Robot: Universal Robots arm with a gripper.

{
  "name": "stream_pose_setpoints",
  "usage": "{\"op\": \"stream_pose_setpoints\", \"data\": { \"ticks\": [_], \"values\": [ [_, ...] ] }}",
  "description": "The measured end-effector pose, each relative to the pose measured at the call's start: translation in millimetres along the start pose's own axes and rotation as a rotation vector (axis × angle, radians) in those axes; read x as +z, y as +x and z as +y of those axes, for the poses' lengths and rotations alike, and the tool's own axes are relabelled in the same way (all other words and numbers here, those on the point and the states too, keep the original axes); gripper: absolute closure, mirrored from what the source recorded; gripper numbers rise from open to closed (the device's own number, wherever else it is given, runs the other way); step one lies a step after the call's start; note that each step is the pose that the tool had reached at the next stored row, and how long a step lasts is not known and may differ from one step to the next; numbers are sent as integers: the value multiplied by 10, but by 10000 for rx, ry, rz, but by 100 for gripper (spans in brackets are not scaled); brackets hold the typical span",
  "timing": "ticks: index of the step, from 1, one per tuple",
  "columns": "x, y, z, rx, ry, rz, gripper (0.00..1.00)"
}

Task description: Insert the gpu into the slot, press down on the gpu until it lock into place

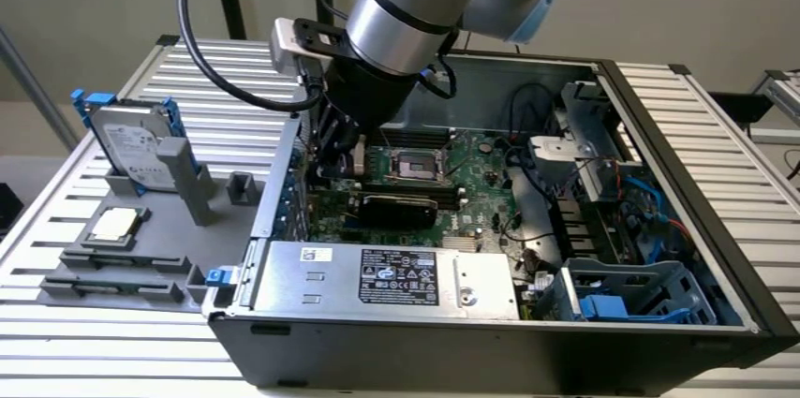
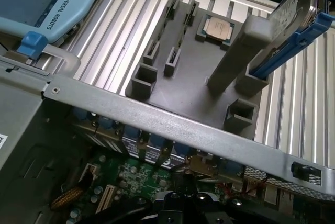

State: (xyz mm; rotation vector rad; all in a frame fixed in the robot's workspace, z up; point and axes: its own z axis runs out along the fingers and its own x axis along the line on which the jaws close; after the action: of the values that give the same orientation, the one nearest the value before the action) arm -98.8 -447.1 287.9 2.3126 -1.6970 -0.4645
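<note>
Lettering reading "UNIVERSAL ROBOTS" runs along the blue plastic frame of the robot's teach pendant in the wrist view. The silver metal power-supply box (image 1: 388, 276) at the near edge of the open black computer case (image 1: 700, 257) carries a dark sticker with small print too fine to read.

The thin flat black gpu card with its glossy shroud (image 1: 397, 208) lies across the green motherboard (image 1: 481, 194), just below the square metal CPU socket (image 1: 415, 166). The slot itself cannot be made out under the card. The dark end effector (image 1: 356, 103) reaches down into the case at the exterior view's left wall, above and beside the card's end; its fingers are closed.

Room around the card is tight: the grey steel case rim (image 2: 172, 124) passes close by the wrist, the power-supply box bounds the near side, and black cables (image 1: 525, 136) and the blue plastic drive cage (image 1: 625, 300) crowd the exterior view's right.

Outside the case, on the ribbed aluminium surface (image 1: 725, 126), a dark grey fixture tray (image 1: 138, 248) holds an upright silver hard drive in a blue frame (image 1: 131, 145), a loose square processor chip (image 1: 115, 225) and a tall grey post (image 2: 230, 59).
</note>
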Motion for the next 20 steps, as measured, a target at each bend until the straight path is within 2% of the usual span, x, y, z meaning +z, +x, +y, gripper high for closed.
{"op": "stream_pose_setpoints", "data": {
  "ticks": [12,20],
  "values": [
    [15,-60,19,-1,-5,-1,89],
    [20,-77,29,-1,-38,-11,89]
  ]
}}
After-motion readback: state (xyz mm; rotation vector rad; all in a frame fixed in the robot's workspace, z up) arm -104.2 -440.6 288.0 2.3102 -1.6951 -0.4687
